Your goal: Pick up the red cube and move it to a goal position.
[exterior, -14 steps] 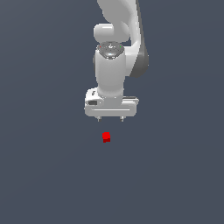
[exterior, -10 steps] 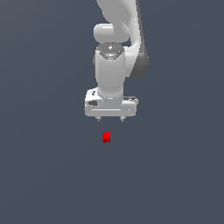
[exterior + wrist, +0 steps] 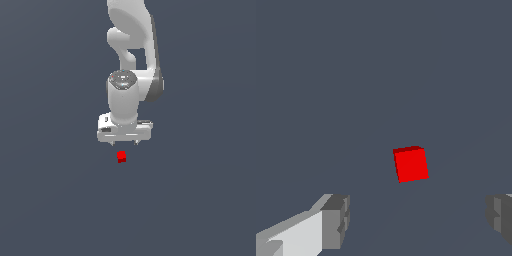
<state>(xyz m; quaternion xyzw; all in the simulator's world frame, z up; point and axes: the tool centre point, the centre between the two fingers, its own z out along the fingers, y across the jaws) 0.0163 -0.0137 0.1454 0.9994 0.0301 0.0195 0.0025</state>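
Note:
The red cube (image 3: 121, 157) is a small bright-red block lying on the flat dark grey floor (image 3: 55, 200). The white gripper (image 3: 123, 145) hangs just above it, pointing straight down, open and empty. Its short fingertips (image 3: 136, 144) stand a little above the cube's top. In the wrist view the red cube (image 3: 411, 164) lies ahead of the gap between the two grey fingers (image 3: 336, 220), slightly off the middle of the gripper (image 3: 418, 220). Nothing touches the cube.
The white arm (image 3: 132, 60) rises behind the gripper toward the top of the exterior view. Only the plain dark grey floor shows around the cube; no other objects and no goal marker are visible.
The gripper has come down toward the red cube, and the gap between them is smaller. The cube has not moved. The jaws stay open.

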